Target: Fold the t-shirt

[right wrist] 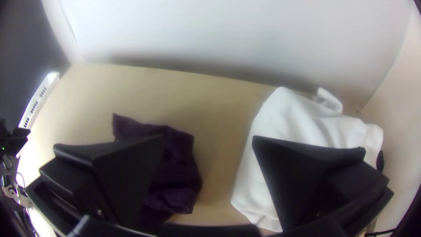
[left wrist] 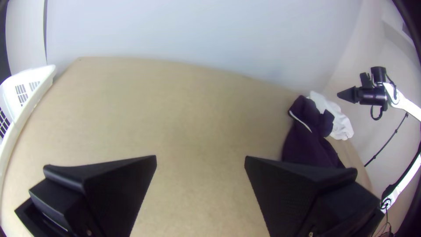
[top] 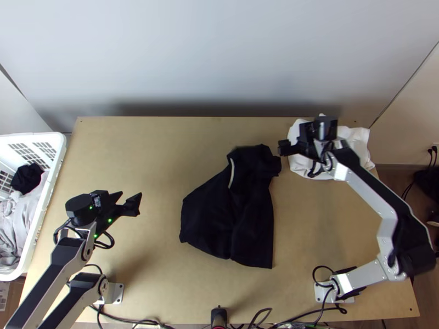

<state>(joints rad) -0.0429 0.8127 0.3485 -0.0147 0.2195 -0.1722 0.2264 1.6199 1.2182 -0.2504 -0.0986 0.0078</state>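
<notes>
Left arm (top: 43, 288): black beams edged silvery white, rounded black wrist housing (top: 80, 210), small green lights (top: 110, 220). Right arm (top: 366, 189): white-and-grey links, bulky black elbow joint (top: 414, 249). Both — pale flat base plates (top: 116, 293), thin black cable loops (top: 113, 240), wide black wedge-shaped fingers (left wrist: 307, 184), small round screw heads (left wrist: 89, 232) low on each mount.

We can read no word, number or sign. In the top view we make out a small pale label (top: 97, 201) on the black housing (top: 80, 210) at the left arm's (top: 48, 274) end, and a pale marked patch (top: 4, 293) at the lower left edge, both too small to read.
</notes>
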